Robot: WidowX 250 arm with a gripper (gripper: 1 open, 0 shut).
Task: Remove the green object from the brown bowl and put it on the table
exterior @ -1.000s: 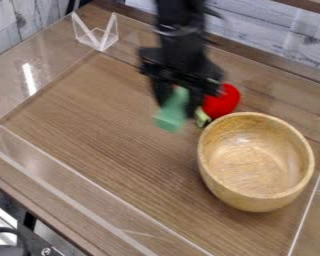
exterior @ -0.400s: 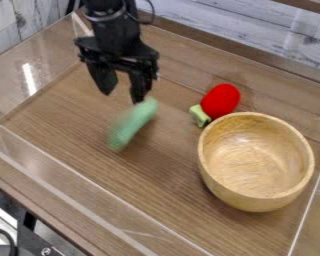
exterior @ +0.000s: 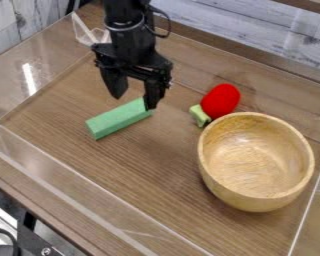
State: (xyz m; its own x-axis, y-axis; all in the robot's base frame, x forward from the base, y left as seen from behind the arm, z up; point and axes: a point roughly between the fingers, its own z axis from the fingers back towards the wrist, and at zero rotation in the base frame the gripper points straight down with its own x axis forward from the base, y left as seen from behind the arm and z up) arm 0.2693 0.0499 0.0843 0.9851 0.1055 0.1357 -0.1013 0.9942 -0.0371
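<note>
The black fingers (exterior: 132, 98) stand spread and released, just beside the flat light-green rectangular block (exterior: 119, 118), which lies on the brown wood-grain bench (exterior: 116, 175), left of the round light-brown wooden bowl (exterior: 255, 162)

The green block (exterior: 119, 118) lies flat on the bench (exterior: 116, 180). The open claw (exterior: 152, 100) is positioned beside it. The brown bowl (exterior: 255, 162) sits apart.

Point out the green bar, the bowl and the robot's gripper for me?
Green bar (exterior: 116, 119): camera view, middle of its top.
Bowl (exterior: 258, 196): camera view, its near rim.
Gripper (exterior: 131, 98): camera view, between the fingertips.
</note>
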